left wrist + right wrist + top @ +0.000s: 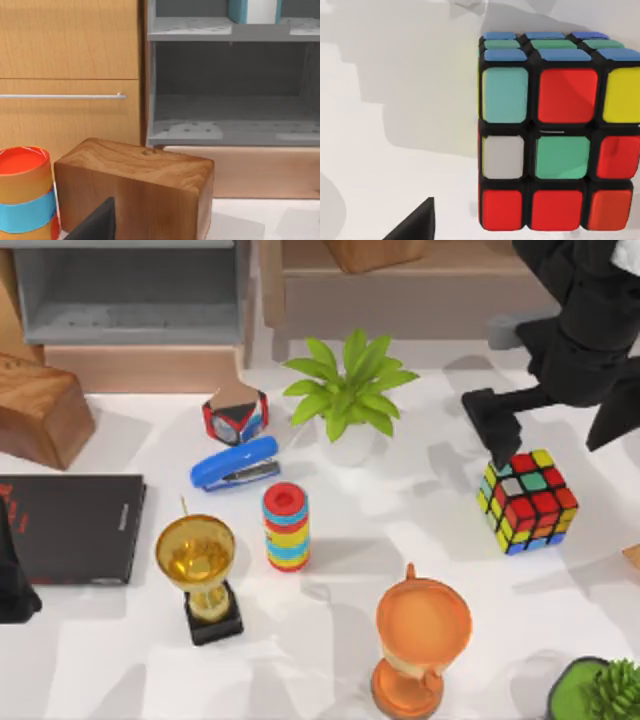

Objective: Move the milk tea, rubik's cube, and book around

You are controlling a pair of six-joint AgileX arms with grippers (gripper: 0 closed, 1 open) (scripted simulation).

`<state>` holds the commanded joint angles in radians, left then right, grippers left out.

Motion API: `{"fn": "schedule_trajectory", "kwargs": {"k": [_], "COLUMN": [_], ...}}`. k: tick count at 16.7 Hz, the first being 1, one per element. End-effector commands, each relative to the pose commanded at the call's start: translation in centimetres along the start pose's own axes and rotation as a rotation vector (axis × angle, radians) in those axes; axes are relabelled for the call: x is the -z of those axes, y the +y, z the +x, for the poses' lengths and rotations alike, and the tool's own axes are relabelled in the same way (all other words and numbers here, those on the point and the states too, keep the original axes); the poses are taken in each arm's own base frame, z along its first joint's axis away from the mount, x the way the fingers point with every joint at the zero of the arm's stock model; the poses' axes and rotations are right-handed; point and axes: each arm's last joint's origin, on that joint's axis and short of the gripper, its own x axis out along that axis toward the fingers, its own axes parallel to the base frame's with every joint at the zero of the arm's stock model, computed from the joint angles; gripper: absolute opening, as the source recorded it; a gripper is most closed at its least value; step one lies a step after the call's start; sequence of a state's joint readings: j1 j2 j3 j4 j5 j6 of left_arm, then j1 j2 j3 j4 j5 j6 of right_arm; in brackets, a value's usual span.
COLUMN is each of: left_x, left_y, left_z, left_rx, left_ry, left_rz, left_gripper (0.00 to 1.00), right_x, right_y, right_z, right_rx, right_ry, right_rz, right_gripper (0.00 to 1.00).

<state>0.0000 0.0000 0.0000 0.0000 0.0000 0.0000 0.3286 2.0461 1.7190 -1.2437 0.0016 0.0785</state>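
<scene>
Step in hand, as I judge it: approach to the rubik's cube (528, 500), first of the three items to be shifted. The right gripper (497, 445) hangs just above and behind the cube's near-top corner, its dark finger (488, 420) reaching down toward the cube's upper edge; I cannot tell whether it touches. Whether the fingers are spread or pressed together cannot be read here. In the right wrist view the rubik's cube (555, 132) sits directly beneath the tool, offset to one side, resting flat on the white table (330, 640), with one dark fingertip (417, 222) off to the cube's side, apart from it.

The book (253, 11) stands on the upper shelf of the grey shelf unit (190, 27), ahead of the left arm's camera (light-blue cover, white page edges). Milk tea: not identified with confidence.

Left gripper (15, 590) parked at the table's left edge, beside the black book (70, 528).

Next move calls for centring the right tool over the cube so the fingers straddle opposite faces, then descending.
</scene>
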Motion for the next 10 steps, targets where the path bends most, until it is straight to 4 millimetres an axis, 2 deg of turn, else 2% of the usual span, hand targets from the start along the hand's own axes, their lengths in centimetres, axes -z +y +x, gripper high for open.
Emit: {"fn": "schedule_trajectory", "kwargs": {"k": [4, 10], "left_x": [0.0, 0.0], "left_y": [0.0, 0.0], "left_z": [0.0, 0.0], "left_rx": [0.000, 0.000], "left_ry": [0.000, 0.000], "left_rz": [0.000, 0.000], "left_gripper": [1.00, 1.00], "right_x": [0.0, -0.1], "right_y": [-0.1, 0.0], "right_z": [0.3, 4.8], "right_rx": [-0.001, 0.000], "right_ry": [-0.003, 0.000], "right_rz": [0.002, 0.000], "right_gripper": [1.00, 1.00]}}
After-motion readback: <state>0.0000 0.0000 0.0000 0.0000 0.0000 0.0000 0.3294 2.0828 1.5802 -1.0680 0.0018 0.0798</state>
